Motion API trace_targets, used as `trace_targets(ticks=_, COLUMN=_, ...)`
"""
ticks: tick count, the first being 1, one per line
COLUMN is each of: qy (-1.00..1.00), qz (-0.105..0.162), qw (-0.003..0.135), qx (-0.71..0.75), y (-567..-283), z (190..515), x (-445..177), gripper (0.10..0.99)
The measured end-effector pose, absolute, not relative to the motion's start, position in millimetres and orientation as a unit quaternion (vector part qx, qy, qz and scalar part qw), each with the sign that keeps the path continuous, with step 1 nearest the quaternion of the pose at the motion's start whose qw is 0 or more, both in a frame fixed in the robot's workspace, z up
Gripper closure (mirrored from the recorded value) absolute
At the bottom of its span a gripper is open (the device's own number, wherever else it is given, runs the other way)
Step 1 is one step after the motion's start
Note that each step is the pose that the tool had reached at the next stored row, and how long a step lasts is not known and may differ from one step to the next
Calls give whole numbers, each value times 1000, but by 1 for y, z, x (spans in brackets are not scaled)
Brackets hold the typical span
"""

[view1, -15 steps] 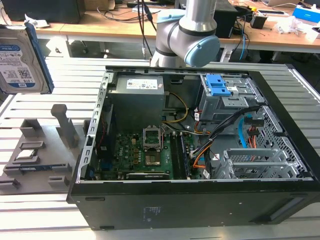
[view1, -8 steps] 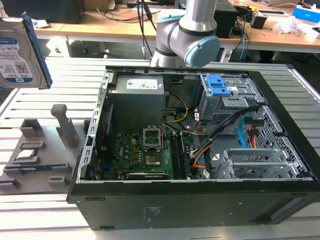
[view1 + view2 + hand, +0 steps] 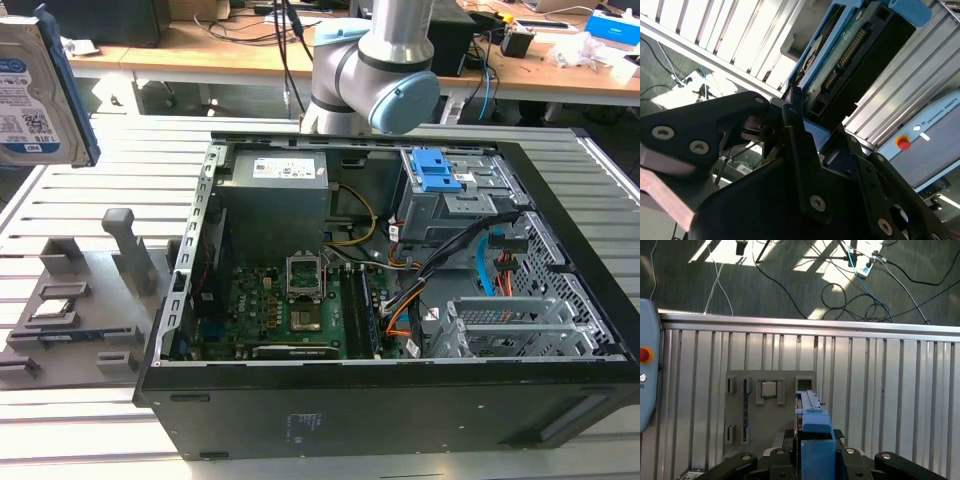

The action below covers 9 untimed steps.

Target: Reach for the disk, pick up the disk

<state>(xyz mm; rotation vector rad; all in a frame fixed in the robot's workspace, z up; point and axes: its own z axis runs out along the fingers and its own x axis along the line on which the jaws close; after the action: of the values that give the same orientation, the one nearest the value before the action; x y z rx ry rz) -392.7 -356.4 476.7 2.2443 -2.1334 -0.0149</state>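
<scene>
The disk point(image 3: 35, 95) hangs in the air at the exterior view's upper left, well above the slatted table, its blue-and-white label facing the camera and a blue frame along its edge. In the second wrist view its dark underside with the connector row point(image 3: 855, 55) rises out of my gripper point(image 3: 820, 127), whose black fingers point(image 3: 792, 115) press on its lower end. The first wrist view looks down along the disk's blue frame point(image 3: 812, 422), held edge-on in my gripper point(image 3: 815, 440), high above the grey holder plate point(image 3: 740, 405).
An open computer case point(image 3: 560, 400) takes up the table's middle and right. The grey holder plate point(image 3: 90, 300) with upright posts and a small chip point(image 3: 55, 310) lies to its left. A pendant with a red button point(image 3: 644, 355) sits by the table edge. Cables point(image 3: 865, 290) lie on the floor.
</scene>
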Motion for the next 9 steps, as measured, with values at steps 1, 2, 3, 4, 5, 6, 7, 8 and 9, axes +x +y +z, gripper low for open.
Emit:
trace_targets(ticks=1, qy=-689, qz=-5, qw=23, qx=725, y=-356, z=479, x=-393, gripper=722)
trace_targets(ticks=2, qy=-689, qz=-5, qw=23, qx=725, y=-356, z=480, x=-393, gripper=722)
trace_targets(ticks=3, qy=-689, qz=-5, qw=23, qx=725, y=-356, z=481, x=-393, gripper=722)
trace_targets(ticks=4, qy=-689, qz=-5, qw=23, qx=725, y=-356, z=483, x=-393, gripper=722)
trace_targets(ticks=5, qy=-689, qz=-5, qw=23, qx=725, y=-356, z=484, x=-393, gripper=722)
trace_targets(ticks=6, qy=-689, qz=-5, qw=23, qx=725, y=-356, z=485, x=-393, gripper=722)
trace_targets(ticks=7, qy=-689, qz=-5, qw=23, qx=725, y=-356, z=487, x=-393, gripper=722)
trace_targets(ticks=8, qy=-689, qz=-5, qw=23, qx=725, y=-356, z=488, x=-393, gripper=722)
trace_targets(ticks=9, qy=-689, qz=-5, qw=23, qx=725, y=-356, z=490, x=-393, gripper=722)
